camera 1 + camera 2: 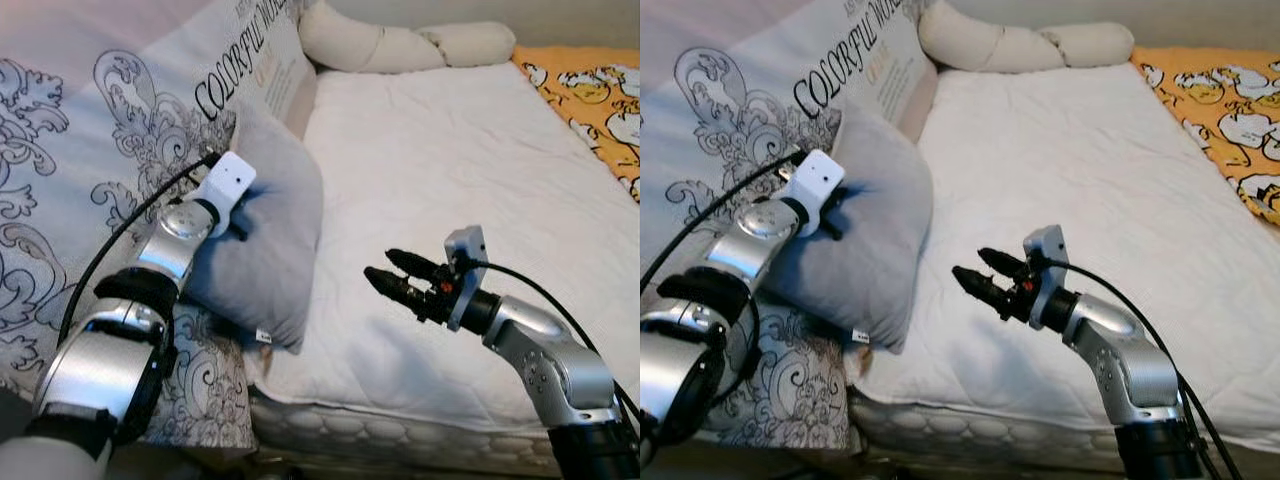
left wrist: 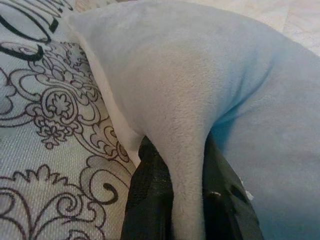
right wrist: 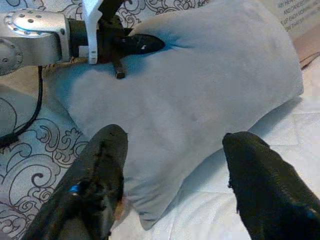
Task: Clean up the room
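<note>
White bed [image 1: 450, 150], left gripper [image 2: 187, 200] pinching grey pillow [image 1: 265, 240]

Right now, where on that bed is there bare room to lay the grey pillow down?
The white mattress lies bare between the grey pillow and orange blanket. Crowded on the left: grey pillow in the left claw, against patterned bedding.

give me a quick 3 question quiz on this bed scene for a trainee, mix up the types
1. True or false: the left gripper is shut on a fold of the grey pillow.
2. The right gripper is: A) shut on the pillow B) open, in the air near the pillow C) resting on the yellow blanket.
3. Fill in: the grey pillow leans against a larger printed cushion that bears the word ____.

Key: 1 true; 2 B; 3 COLORFUL
</note>
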`<state>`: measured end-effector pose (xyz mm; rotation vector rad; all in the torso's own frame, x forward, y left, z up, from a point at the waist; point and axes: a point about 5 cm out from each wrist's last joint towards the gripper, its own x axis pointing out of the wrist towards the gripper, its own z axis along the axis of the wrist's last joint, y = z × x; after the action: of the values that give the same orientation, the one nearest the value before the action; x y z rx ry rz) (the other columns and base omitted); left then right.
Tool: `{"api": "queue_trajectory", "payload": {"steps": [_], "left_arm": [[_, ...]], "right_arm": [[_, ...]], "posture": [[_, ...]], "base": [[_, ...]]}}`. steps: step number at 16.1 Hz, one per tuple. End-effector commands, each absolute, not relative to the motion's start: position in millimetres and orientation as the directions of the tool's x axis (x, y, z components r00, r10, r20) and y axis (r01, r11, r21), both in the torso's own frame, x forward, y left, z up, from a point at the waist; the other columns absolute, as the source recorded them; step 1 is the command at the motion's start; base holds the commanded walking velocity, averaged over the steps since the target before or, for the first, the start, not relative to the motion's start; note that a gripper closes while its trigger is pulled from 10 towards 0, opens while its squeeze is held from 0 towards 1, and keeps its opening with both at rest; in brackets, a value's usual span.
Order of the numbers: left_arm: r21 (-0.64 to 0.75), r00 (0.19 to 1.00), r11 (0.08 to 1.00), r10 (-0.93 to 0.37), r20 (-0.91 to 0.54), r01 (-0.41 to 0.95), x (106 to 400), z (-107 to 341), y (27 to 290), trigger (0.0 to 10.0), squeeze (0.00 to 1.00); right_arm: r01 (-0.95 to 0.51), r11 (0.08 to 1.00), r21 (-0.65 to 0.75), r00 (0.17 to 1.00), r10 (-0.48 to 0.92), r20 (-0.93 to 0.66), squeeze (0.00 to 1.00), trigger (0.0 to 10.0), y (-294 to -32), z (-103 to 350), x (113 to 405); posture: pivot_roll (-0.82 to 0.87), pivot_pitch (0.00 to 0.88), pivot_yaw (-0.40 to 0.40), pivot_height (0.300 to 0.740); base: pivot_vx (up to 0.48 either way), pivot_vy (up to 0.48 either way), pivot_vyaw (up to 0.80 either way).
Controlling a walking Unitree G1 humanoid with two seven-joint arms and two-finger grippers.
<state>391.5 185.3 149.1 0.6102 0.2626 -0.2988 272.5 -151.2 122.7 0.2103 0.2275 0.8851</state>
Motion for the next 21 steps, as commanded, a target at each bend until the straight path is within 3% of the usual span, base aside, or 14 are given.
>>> {"api": "queue_trajectory", "payload": {"steps": [1,2,3,4,9,15,16,17,21], "left_arm": [[0.532,0.935,0.792,-0.132,-0.33,0.3,391.5,151.3,202.4,10.0,0.0],[0.513,0.925,0.797,-0.141,-0.353,0.317,389.4,144.0,201.7,10.0,0.0],[0.495,0.914,0.8,-0.153,-0.377,0.339,387.1,137.6,201.0,10.0,0.09],[0.484,0.908,0.801,-0.167,-0.384,0.352,386.4,135.6,200.6,10.0,1.0],[0.489,0.949,0.823,-0.178,-0.259,0.288,387.4,148.5,212.0,10.0,1.0],[0.32,0.965,0.916,-0.261,0.018,0.242,385.2,188.3,215.1,10.0,1.0],[0.199,0.948,0.939,-0.303,0.099,0.279,373.0,192.8,200.6,10.0,1.0],[0.157,0.938,0.941,-0.32,0.132,0.298,364.6,193.3,191.6,10.0,1.0],[0.126,0.901,0.916,-0.398,0.174,0.381,323.0,183.7,156.4,10.0,1.0]], "right_arm": [[-0.76,0.599,0.253,0.595,0.797,-0.101,1.0,10.0,-148.0,128.0,273.3],[-0.764,0.595,0.248,0.591,0.801,-0.101,1.0,10.0,-147.3,127.8,273.5],[-0.763,0.598,0.245,0.594,0.798,-0.096,1.0,10.0,-147.3,128.0,273.6],[-0.764,0.597,0.243,0.594,0.799,-0.096,1.0,10.0,-147.6,128.2,273.5],[-0.772,0.581,0.258,0.582,0.809,-0.079,1.0,10.0,-147.8,129.4,269.6],[-0.676,0.699,0.233,0.721,0.693,0.015,1.0,10.0,-155.2,142.2,279.8],[-0.589,0.776,0.226,0.8,0.599,0.028,1.0,10.0,-157.8,142.6,281.2],[-0.55,0.801,0.237,0.828,0.561,0.028,1.0,10.0,-159.0,142.6,280.8],[-0.363,0.894,0.262,0.928,0.371,0.02,1.0,10.0,-168.9,137.6,271.2]], "posture": [[-0.07,0.0,0.1,0.74],[-0.07,0.0,0.1,0.74],[-0.07,0.0,0.101,0.74],[-0.07,0.0,0.101,0.74],[-0.08,0.0,0.103,0.74],[-0.05,0.0,0.059,0.74],[-0.05,0.0,0.045,0.74],[-0.04,0.0,0.033,0.74],[-0.02,0.0,-0.013,0.74]], "base": [[0.0,0.0,0.0],[0.0,0.0,0.0],[0.0,0.0,0.0],[0.0,0.0,0.0],[0.0,0.0,0.0],[0.0,0.0,0.0],[0.0,0.0,0.0],[0.0,0.0,0.0],[0.0,-0.077,0.0]]}}
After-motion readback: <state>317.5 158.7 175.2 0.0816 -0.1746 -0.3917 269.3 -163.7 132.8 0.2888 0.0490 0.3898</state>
